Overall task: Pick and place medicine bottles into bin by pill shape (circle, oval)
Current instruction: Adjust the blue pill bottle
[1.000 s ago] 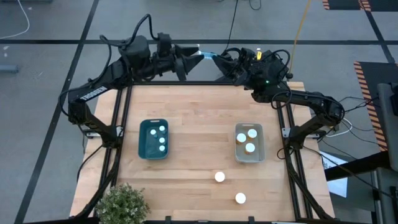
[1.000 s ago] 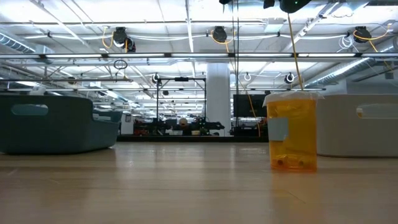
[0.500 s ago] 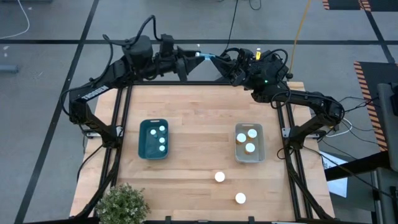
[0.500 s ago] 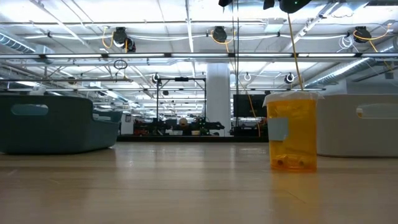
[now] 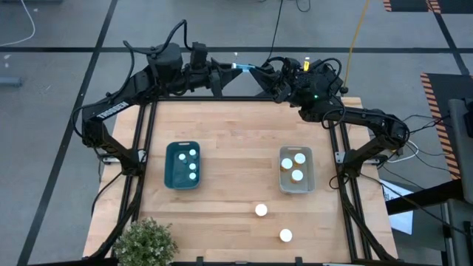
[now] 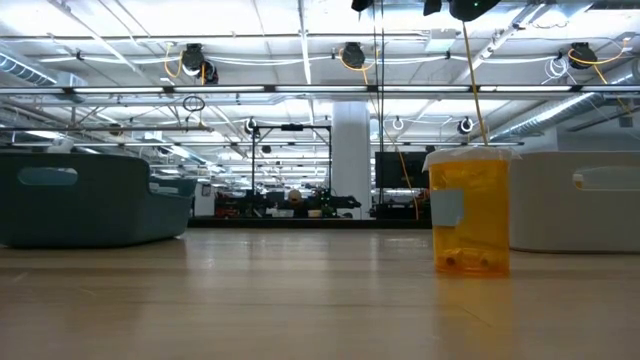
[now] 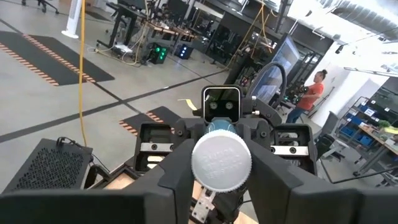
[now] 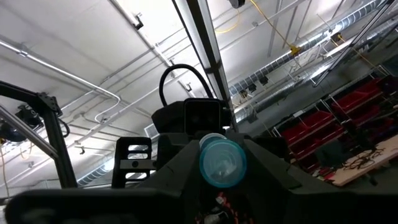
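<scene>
We see the left arm held still. The left gripper (image 5: 229, 69) and right gripper (image 5: 256, 72) both clasp the white-capped pale-blue medicine bottle (image 5: 242, 66) above the wooden counter's (image 5: 229, 162) far edge: likely a handover.

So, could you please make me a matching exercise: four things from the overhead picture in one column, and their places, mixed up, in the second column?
Things:
1. teal bin
2. pale bin
3. potted plant
4. medicine bottle raised off the table

Places:
a. near corner of the table, on the left arm's side
b. left half of the table
c. above the far edge, between the left gripper and the right gripper
d. right half of the table

Pairs: 1-b, 2-d, 3-a, 4-c
</scene>
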Tool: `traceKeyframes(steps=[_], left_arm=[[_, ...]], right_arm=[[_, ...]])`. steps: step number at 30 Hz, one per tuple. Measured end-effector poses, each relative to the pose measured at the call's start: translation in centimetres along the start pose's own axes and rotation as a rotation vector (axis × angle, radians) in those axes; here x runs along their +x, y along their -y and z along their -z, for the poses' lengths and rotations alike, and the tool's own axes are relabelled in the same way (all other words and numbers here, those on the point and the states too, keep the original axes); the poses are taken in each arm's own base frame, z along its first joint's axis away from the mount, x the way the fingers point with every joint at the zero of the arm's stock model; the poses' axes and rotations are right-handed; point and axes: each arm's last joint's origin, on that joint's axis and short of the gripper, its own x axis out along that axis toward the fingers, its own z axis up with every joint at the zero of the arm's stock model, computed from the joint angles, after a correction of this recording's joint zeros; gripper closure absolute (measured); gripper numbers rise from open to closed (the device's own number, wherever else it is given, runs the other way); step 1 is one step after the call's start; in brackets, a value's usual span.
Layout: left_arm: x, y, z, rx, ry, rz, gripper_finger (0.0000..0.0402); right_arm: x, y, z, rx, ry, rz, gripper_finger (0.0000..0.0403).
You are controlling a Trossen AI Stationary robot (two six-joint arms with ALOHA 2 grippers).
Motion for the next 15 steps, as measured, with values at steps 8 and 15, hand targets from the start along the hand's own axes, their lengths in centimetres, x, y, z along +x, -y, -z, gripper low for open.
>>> traceKeyframes(steps=[8, 15], left_arm=[[0.00, -0.01, 0.03, 0.000, -0.003, -0.001, 0.0272], [0.00, -0.02, 0.04, 0.000, -0.004, -0.002, 0.0279]], right_arm=[[0.00, 0.05, 0.04, -0.006, -0.004, 0.005, 0.0303], [-0.01, 0.14, 0.12, -0.003, -0.013, 0.016, 0.0302]])
